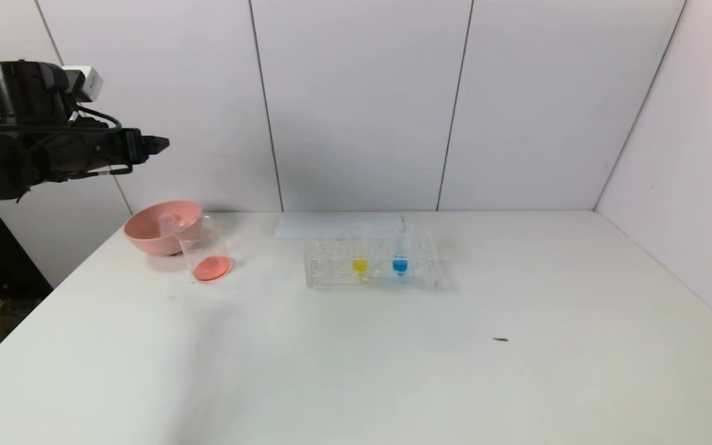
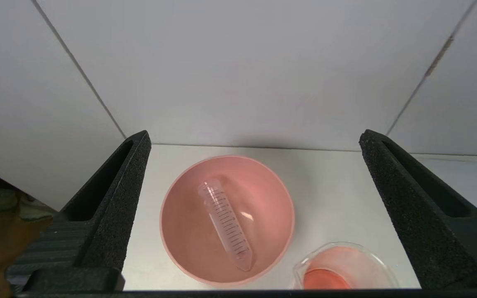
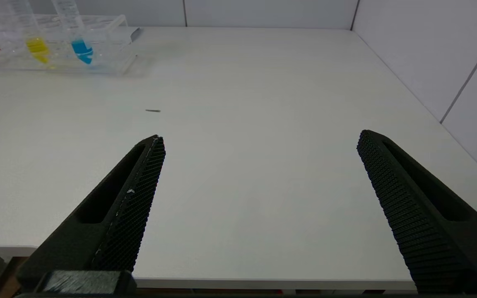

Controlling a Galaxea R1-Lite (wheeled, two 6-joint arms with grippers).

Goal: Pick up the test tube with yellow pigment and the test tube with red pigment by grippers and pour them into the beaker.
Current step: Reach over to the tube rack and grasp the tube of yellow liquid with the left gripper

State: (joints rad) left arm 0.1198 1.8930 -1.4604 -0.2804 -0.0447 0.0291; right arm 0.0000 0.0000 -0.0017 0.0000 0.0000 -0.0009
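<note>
The test tube with yellow pigment (image 1: 360, 264) (image 3: 37, 44) stands upright in a clear rack (image 1: 326, 272) at mid-table. The beaker (image 1: 207, 250) (image 2: 346, 269) stands left of the rack with red-orange liquid in its bottom. The test tube with red pigment is out of view. An empty clear graduated tube (image 2: 226, 223) lies inside the pink bowl (image 2: 168, 198). My left gripper (image 1: 161, 144) (image 2: 255, 136) hovers high over the bowl, open and empty. My right gripper (image 3: 260, 136) is open and empty over the table's near edge, far from the rack.
A tube of blue liquid (image 1: 400, 264) stands beside the yellow one in the rack. The pink bowl (image 1: 146, 217) stands close to the beaker at the table's back left. A white sheet (image 1: 337, 225) lies behind the rack. A small dark speck (image 1: 501, 339) lies on the table. White walls enclose back and right.
</note>
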